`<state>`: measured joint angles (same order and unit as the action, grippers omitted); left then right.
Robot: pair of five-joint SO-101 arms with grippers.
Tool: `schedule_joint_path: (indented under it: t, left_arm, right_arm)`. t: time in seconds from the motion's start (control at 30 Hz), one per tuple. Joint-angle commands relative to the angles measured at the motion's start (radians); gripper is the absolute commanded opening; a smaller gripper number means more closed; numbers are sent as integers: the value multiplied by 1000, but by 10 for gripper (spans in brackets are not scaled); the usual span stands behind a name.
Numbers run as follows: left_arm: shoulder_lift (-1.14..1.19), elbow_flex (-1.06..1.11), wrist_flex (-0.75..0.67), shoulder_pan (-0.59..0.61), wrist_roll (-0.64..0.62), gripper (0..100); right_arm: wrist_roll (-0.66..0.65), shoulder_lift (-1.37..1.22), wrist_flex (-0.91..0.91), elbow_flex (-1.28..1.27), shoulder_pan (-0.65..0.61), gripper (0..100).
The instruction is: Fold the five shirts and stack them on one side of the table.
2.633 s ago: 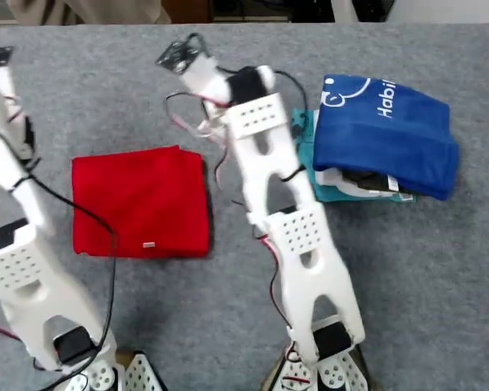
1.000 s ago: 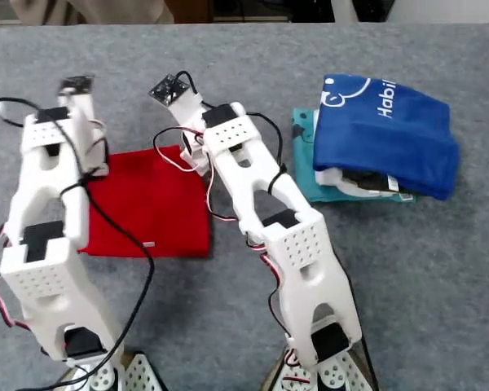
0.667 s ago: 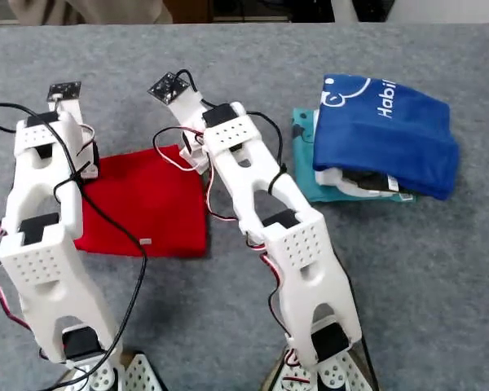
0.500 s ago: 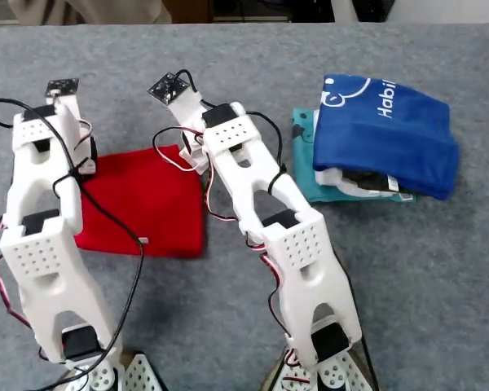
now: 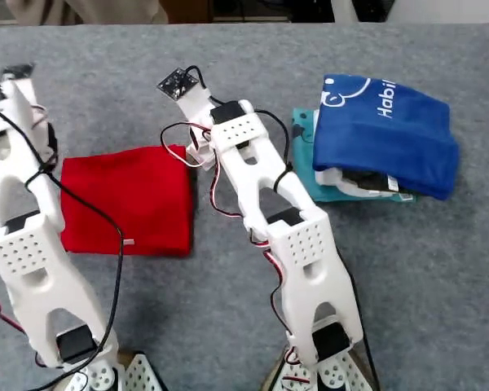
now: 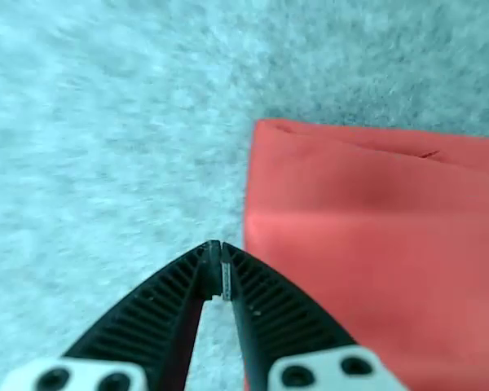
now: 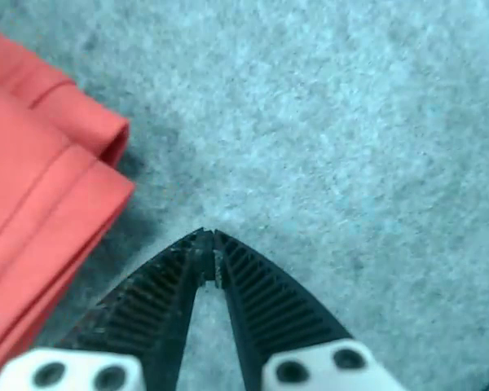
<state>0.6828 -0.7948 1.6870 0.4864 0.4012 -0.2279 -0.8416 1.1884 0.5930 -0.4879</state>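
A folded red shirt (image 5: 126, 199) lies flat on the grey table (image 5: 440, 269), left of centre. Its edge shows in the left wrist view (image 6: 375, 261), where my left gripper (image 6: 220, 265) is shut on nothing, just off the shirt's left side above the table. My right gripper (image 7: 210, 252) is also shut and empty, over bare table beside the red shirt's folded corner (image 7: 57, 155), near the shirt's far right corner in the high view. At the right sits a stack of folded shirts with a blue shirt (image 5: 383, 138) on top and a teal shirt (image 5: 304, 167) under it.
The right arm (image 5: 265, 195) stretches across the middle of the table between the red shirt and the stack. The left arm (image 5: 20, 236) runs along the left edge. Loose cables (image 5: 196, 138) hang by the right wrist.
The red shirt has slid to the left. My left arm swung out to the left, off the shirt's corner. The right arm moved down toward the table.
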Motion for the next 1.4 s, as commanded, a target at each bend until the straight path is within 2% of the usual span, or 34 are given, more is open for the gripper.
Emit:
schedule_joint_path:
  t: [0.0, 0.13, 0.33, 0.47, 0.6, 0.77, 0.9, 1.03, 1.1, 1.3, 1.37]
  left_arm:
    - [-122, -103, 75, 38, 58, 19]
    - [-265, 9, 74, 107, 66, 19]
    - [-619, 361, 68, 189, 103, 19]
    - [-866, 623, -11, 232, 103, 19]
    - [-1093, 905, -114, 275, 106, 19]
    - [-1334, 1214, -218, 307, 106, 19]
    - [-1486, 1379, -241, 301, 127, 19]
    - [-1593, 1462, -252, 305, 196, 19]
    - [-1638, 1482, -256, 307, 204, 19]
    - [-1678, 1519, -255, 307, 198, 19]
    - [-1678, 1519, -252, 308, 198, 19]
  right_arm:
    - [6, 128, 114, 65, 10, 2]
    - [-2, 229, 287, 76, 18, 2]
    - [-5, 392, 519, 70, 10, 2]
    - [3, 498, 600, 59, 12, 2]
    - [8, 645, 598, -101, 8, 2]
    - [15, 840, 592, -403, -99, 2]
    - [172, 901, 522, -604, -194, 3]
    - [351, 881, 336, -691, -236, 19]
    - [434, 852, 259, -694, -252, 93]
    - [753, 716, 69, -693, -314, 535]
    - [795, 657, 29, -676, -338, 619]
